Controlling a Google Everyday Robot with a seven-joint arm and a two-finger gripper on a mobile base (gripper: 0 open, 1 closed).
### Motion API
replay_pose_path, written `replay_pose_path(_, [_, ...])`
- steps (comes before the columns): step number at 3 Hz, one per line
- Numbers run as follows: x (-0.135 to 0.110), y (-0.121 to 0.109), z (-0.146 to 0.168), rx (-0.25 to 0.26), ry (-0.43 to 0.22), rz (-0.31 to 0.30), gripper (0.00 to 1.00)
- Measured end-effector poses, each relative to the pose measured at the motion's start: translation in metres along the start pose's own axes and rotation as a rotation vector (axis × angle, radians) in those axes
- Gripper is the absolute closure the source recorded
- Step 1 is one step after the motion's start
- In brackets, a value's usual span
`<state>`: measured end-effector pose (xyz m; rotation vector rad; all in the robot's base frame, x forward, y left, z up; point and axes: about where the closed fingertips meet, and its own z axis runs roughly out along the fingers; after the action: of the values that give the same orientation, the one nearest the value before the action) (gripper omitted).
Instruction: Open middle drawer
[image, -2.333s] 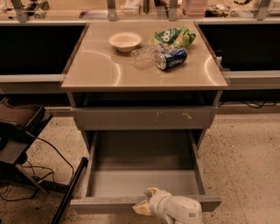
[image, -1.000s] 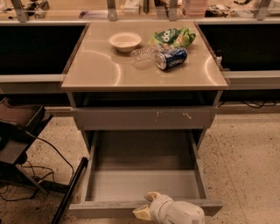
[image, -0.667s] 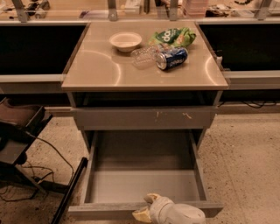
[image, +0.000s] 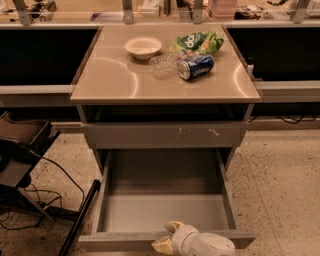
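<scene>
Camera view shows the middle drawer (image: 165, 210) drawn far out beneath the surface (image: 110, 80), with the end effector (image: 167, 236) opening at its front lip. A harder pull could overrun the rails or jolt the cabinet, rolling the toppled can (image: 196, 66).

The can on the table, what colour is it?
The can is blue, camera view; the gripper sits at the front edge of the open drawer.

bowl (image: 143, 47) 1 | can (image: 196, 67) 1 | bottle (image: 164, 64) 1 | bag (image: 197, 41) 1 | gripper (image: 166, 236) 1 releasing middle drawer (image: 165, 211) front
</scene>
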<state>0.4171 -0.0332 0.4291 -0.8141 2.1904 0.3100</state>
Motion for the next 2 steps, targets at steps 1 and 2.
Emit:
replay_pose_path(1, [0.0000,0.0000,0.0000,0.000,0.000,0.000,0.34])
replay_pose_path(2, [0.0000,0.0000,0.0000,0.000,0.000,0.000,0.11])
